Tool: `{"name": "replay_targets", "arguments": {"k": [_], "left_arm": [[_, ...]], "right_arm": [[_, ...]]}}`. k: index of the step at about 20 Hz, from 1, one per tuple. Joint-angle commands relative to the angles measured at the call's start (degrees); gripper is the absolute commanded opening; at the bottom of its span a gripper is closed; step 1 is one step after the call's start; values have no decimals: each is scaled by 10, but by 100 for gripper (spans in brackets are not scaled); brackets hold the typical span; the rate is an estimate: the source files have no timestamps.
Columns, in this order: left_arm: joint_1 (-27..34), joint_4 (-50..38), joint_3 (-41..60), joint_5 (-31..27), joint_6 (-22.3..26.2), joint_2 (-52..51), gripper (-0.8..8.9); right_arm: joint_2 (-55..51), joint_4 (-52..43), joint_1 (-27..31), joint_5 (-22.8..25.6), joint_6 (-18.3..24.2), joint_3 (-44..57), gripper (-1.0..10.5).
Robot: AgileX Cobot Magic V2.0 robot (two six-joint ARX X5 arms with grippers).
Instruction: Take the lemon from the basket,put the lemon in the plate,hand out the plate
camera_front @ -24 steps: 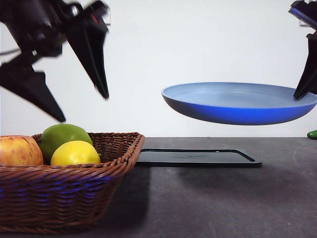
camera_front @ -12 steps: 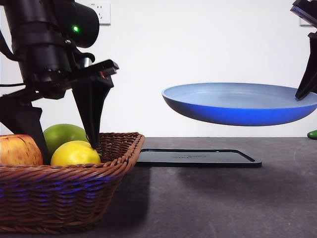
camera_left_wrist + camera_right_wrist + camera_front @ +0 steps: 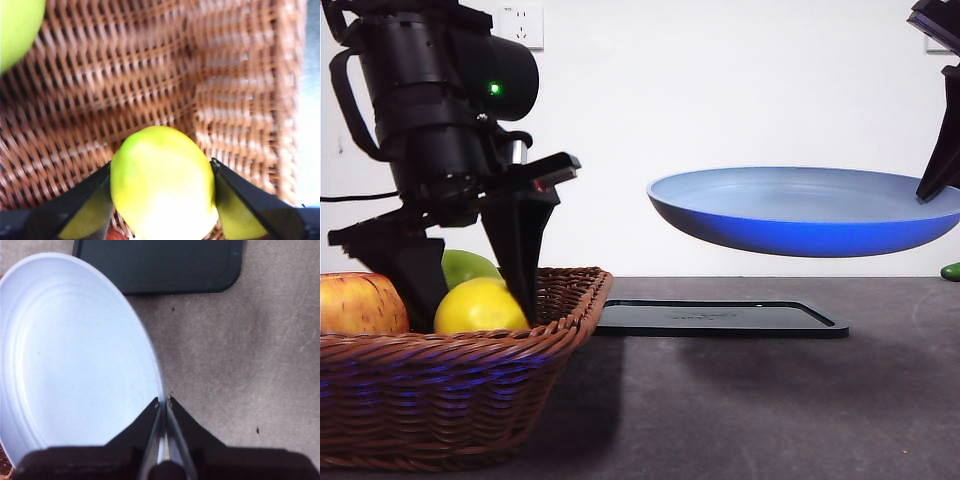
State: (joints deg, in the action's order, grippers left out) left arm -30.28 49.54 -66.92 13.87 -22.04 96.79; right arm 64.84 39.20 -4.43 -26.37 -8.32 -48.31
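Note:
The yellow lemon (image 3: 480,305) lies in the brown wicker basket (image 3: 450,390) at the near left. My left gripper (image 3: 475,316) has come down into the basket, and its two jaws press against both sides of the lemon. The left wrist view shows the lemon (image 3: 162,185) held between the jaws of the left gripper (image 3: 161,163) over the basket's woven floor (image 3: 150,75). My right gripper (image 3: 935,185) is shut on the rim of the light blue plate (image 3: 800,210) and holds it level in the air. The right wrist view shows the right gripper (image 3: 163,402) pinching the plate (image 3: 75,360).
A green apple (image 3: 470,265) and a red-yellow apple (image 3: 360,303) also lie in the basket. A flat black tray (image 3: 720,318) lies on the dark table under the plate. A small green thing (image 3: 951,271) shows at the right edge.
My left gripper has come down into the basket and its jaws have closed in on the lemon, which has shifted slightly. The right gripper and the plate have not moved.

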Motion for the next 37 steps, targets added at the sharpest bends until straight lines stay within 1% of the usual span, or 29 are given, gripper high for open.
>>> {"name": "replay_targets", "arguments": {"k": [1,3,5,6,7,8,9,12,15,16,19,27,30,33,37], "left_arm": [[-2,15,-57,0,28,5,148],[-3,51,-131,2,41,-1,148],[-18,69,-206,10,43,-3,148],[-30,63,-231,31,43,-3,148],[-54,38,-245,49,43,-3,148],[-79,14,-246,52,43,-3,148],[-103,-1,-246,45,46,-2,148],[-172,-28,-246,-8,59,10,148],[-216,-40,-246,-53,87,30,148],[-223,-40,-246,-63,88,38,152],[-227,-33,-246,-63,88,57,159],[-226,-23,-246,-59,102,62,362],[-226,-23,-246,-56,102,62,365],[-226,-26,-246,-47,108,62,365],[-214,-14,-253,-48,114,45,363]], "right_arm": [[4,-6,0,7,2,-9,3],[4,-5,0,40,2,-9,3],[5,-5,0,44,-3,-9,3],[9,-5,0,43,-14,-9,3],[16,-1,-3,38,-24,-9,3],[24,4,-9,37,-28,-9,3],[32,12,-15,33,-28,-9,3],[46,19,-24,-26,-28,-9,3],[47,22,-39,-38,-28,-9,3],[47,27,-44,-37,-28,-9,3],[47,34,-52,-38,-28,-9,3],[46,34,-55,-38,-28,-9,3],[46,34,-55,-39,-34,-9,3],[46,32,-55,-66,-37,-9,3],[48,11,-53,-63,-56,-9,3]]}}
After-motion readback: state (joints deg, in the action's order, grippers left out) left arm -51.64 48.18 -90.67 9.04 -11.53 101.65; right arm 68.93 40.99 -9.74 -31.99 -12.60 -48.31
